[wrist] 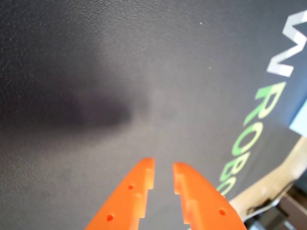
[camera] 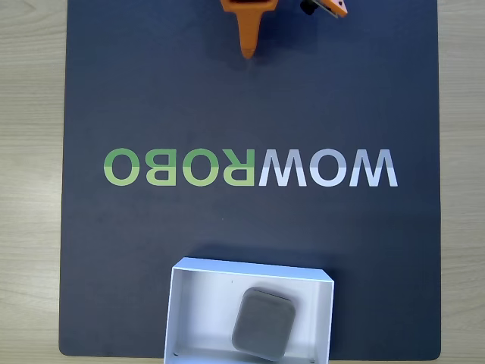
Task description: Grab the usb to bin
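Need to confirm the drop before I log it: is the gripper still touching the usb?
Apart. In the fixed view the usb lies inside the bin, while the gripper sits at the mat's far edge, bare mat between them.

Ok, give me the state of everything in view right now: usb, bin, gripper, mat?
usb: lying flat inside the bin, released.
bin: upright, open-topped, on the mat's near edge.
gripper: empty, fingers slightly apart, over bare mat away from the bin.
mat: flat on the table.

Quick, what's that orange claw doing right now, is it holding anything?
Gripper: slightly open, a narrow gap between its orange fingers, holding nothing. The usb already lies in the bin.
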